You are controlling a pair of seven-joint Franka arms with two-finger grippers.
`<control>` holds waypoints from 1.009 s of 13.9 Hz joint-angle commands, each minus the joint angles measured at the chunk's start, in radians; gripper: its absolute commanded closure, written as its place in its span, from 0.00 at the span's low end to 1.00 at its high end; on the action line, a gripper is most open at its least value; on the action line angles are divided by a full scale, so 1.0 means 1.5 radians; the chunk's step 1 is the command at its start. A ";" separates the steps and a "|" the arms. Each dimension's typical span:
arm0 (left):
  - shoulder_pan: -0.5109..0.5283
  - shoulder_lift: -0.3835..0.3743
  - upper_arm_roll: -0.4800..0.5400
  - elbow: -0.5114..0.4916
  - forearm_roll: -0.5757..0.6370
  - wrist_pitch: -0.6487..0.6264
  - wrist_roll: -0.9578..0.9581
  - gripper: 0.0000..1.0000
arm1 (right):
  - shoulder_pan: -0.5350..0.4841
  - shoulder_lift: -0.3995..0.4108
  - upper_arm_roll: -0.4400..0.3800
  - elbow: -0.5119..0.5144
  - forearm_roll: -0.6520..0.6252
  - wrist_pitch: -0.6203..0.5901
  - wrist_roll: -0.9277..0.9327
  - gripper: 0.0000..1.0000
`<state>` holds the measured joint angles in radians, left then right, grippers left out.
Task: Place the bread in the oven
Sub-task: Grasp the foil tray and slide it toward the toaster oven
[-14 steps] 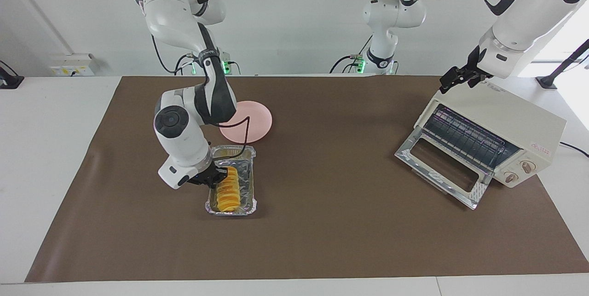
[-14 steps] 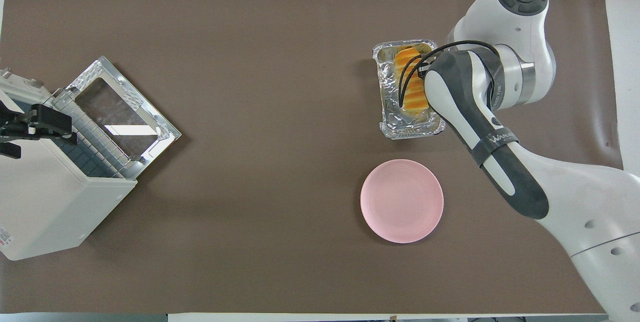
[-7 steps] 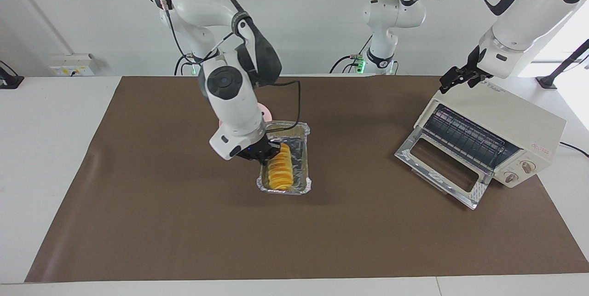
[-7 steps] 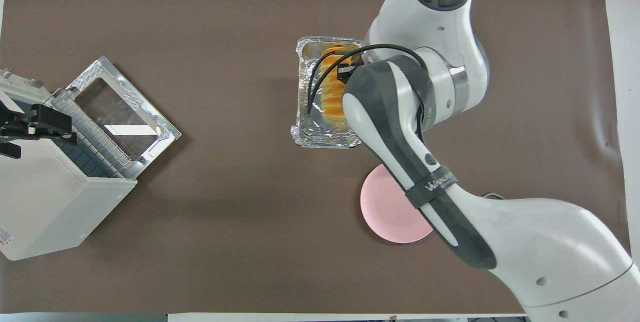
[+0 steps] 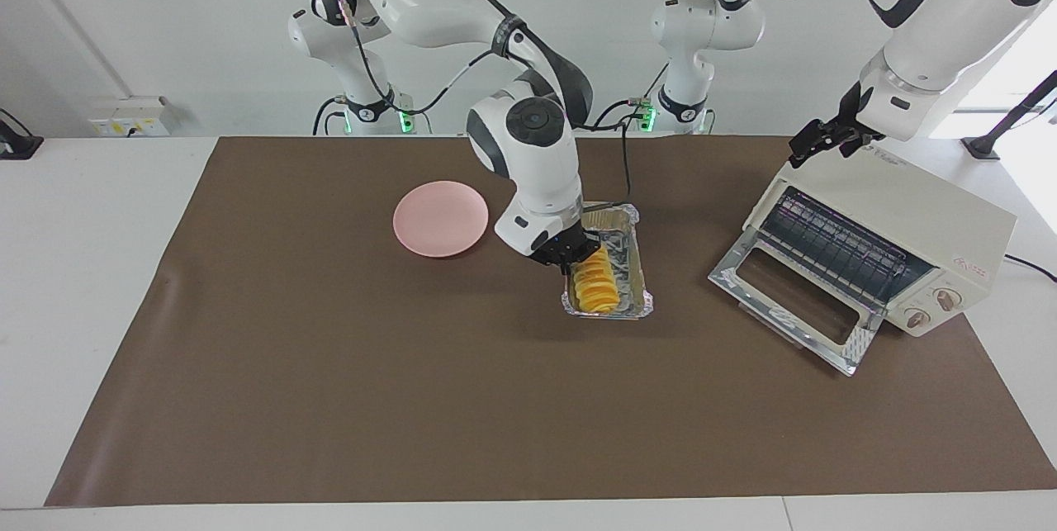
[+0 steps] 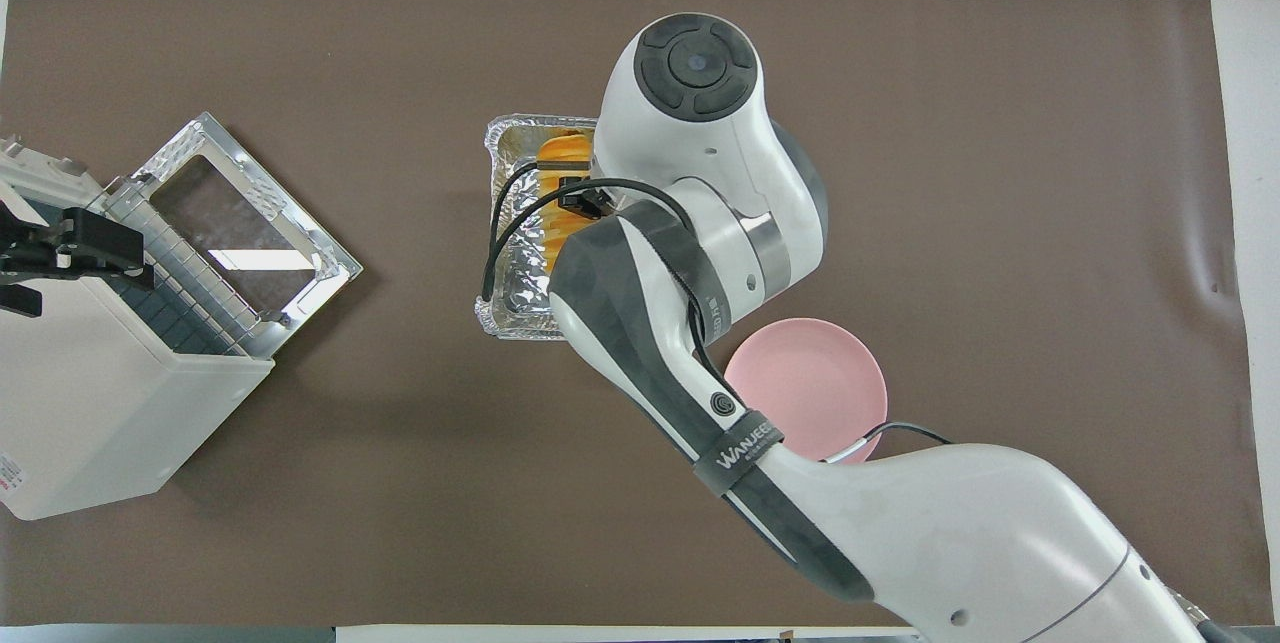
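Note:
The yellow-orange ridged bread lies in a crinkled foil tray. My right gripper is shut on the tray's side rim and holds tray and bread above the brown mat, between the pink plate and the oven. In the overhead view the right arm hides its gripper; the bread and tray show partly. The cream-white oven stands at the left arm's end, its glass door dropped open and the wire rack showing. My left gripper waits at the oven's top edge.
A round pink plate lies on the brown mat toward the right arm's end, bare. The oven's open door juts out over the mat toward the tray. The left arm's base stands at the table's robot end.
My right gripper has carried the foil tray with the bread from beside the pink plate toward the oven, lifted off the mat. The left arm has not moved.

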<state>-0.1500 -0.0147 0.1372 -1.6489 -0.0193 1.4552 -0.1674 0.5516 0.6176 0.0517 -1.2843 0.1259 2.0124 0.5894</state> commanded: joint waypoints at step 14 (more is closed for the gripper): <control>-0.002 -0.009 -0.005 -0.006 0.011 0.010 0.006 0.00 | 0.020 0.032 -0.002 -0.067 0.019 0.104 0.001 0.00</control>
<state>-0.1502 -0.0148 0.1360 -1.6489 -0.0193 1.4559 -0.1673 0.5861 0.6901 0.0517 -1.3873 0.1312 2.2014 0.5893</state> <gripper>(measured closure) 0.000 0.687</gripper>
